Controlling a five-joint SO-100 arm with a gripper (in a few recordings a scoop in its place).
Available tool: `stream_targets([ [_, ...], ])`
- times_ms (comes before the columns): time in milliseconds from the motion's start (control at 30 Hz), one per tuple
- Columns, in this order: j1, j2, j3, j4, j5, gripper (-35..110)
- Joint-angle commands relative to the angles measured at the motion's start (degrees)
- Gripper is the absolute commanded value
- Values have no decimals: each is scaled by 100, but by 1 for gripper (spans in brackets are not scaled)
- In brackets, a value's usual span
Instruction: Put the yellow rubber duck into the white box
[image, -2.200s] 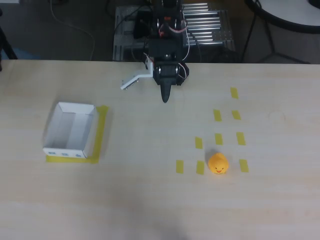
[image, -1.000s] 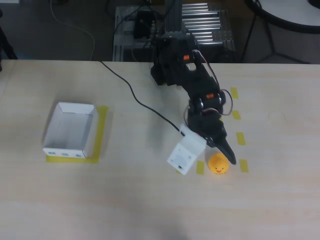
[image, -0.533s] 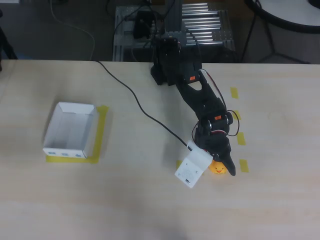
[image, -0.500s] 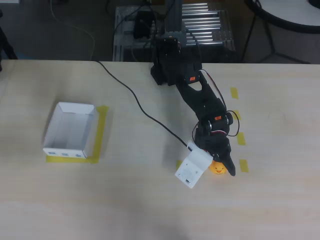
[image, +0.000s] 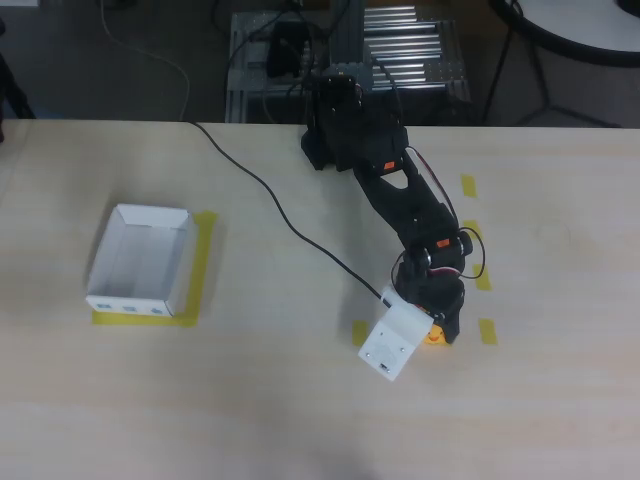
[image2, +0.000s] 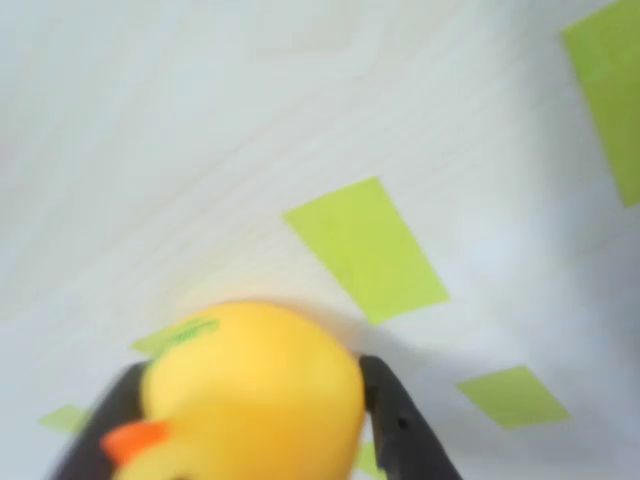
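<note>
Gripper (image2: 250, 420) fingers pinched the yellow rubber duck (image2: 250, 390) on both sides, low over the bench (image: 300, 400) among yellow tape marks (image2: 365, 247). Far across it, I saw the white box (image: 140, 262) on its tape.

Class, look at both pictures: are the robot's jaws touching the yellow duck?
Touching. In the wrist view the two dark jaws press against either side of the duck, with no gap showing between them and its body.
</note>
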Motion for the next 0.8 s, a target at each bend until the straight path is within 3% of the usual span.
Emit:
stream_targets([
  [0,-193,246,-782,62,70,2],
  [233,114,976,-1002,62,563,0],
  [433,1134,3964,-185,-88,1081,0],
  [767,4764,9325,4746,-3032,2584,0],
])
